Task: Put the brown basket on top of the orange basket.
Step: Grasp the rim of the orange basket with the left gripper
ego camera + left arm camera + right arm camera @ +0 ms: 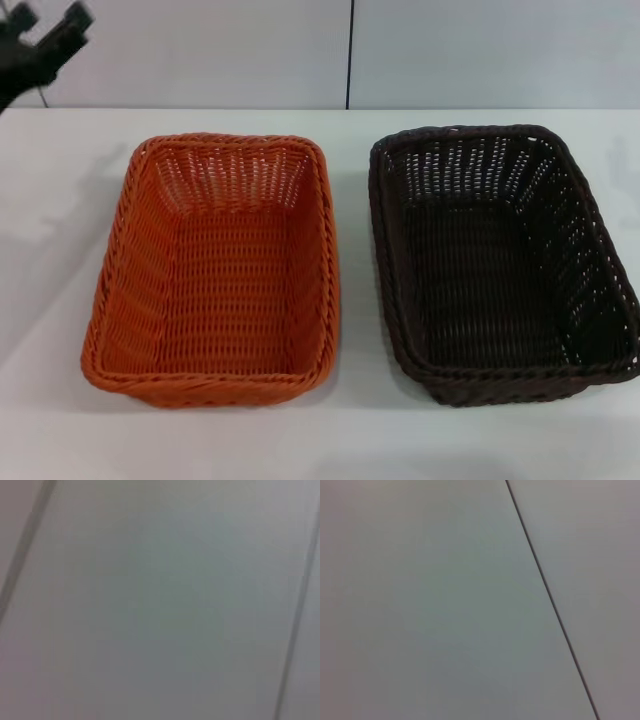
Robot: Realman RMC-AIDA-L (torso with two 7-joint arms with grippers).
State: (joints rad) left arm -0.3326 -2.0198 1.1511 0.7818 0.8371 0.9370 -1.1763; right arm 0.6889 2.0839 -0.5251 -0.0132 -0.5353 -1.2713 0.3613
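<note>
The orange basket (222, 290) stands upright and empty on the white table (350, 440), left of centre in the head view. Beside it on the right, a narrow gap away, the brown basket (490, 290) also stands upright and empty, its right side reaching the picture's edge. My left gripper (45, 40) hangs high at the far left corner, well away from both baskets and holding nothing that I can see. My right gripper is out of view. Neither wrist view shows a basket or a gripper.
A pale wall with a dark vertical seam (349, 55) rises behind the table. Both wrist views show only pale panels with thin dark seams (550, 600). Bare table surface lies in front of and behind the baskets.
</note>
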